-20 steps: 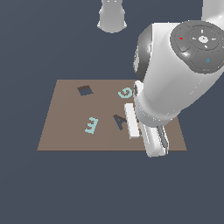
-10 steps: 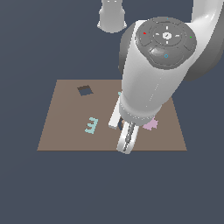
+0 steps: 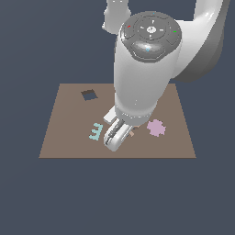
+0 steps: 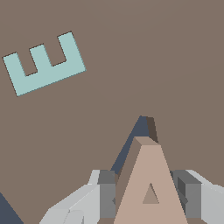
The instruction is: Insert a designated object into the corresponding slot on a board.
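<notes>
Block "A" [image 4: 150,183] between gripper [image 4: 148,199] fingers.

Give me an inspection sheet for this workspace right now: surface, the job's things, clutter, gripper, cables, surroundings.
Surface: brown board lying flat, its near edge uncovered.
Job's things: tan letter A sits between the gripper's fingers; part of the dark A-shaped slot shows just past its tip, the rest hidden, so seating cannot be judged.
Clutter: teal letter E flat on the board, apart from the A; pink flower shape on the exterior view's right; dark square hole near the far edge.
Gripper: gripper low over the board, a finger at each side of the A.
Cables: nothing seen.
Surroundings: plain dark floor; robot base behind the board.
</notes>
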`<state>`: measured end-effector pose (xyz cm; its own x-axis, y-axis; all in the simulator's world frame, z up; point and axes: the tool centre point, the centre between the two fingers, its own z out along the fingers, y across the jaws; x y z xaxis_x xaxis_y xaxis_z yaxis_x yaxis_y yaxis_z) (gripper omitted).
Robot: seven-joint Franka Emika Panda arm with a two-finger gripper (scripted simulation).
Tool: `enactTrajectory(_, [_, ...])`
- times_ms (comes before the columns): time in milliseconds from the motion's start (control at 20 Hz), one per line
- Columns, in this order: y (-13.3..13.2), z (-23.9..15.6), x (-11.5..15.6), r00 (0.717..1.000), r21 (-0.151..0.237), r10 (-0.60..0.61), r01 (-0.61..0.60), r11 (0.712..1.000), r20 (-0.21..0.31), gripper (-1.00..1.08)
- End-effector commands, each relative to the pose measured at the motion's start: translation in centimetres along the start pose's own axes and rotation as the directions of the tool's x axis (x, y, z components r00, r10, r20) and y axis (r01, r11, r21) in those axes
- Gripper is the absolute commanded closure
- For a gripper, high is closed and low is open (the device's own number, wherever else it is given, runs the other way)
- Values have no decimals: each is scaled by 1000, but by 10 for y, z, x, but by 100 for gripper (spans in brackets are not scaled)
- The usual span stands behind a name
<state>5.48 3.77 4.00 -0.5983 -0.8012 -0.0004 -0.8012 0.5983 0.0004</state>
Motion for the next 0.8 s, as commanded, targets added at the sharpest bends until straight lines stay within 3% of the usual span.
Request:
enactTrajectory(0, [0,0,5,999,0,54,-54,999,0,108])
enactTrajectory(350, [2,0,12,991,-1,137,-137,991,0,108])
enactTrajectory(750, [2,5,13,989,-1,146,-146,989,0,108])
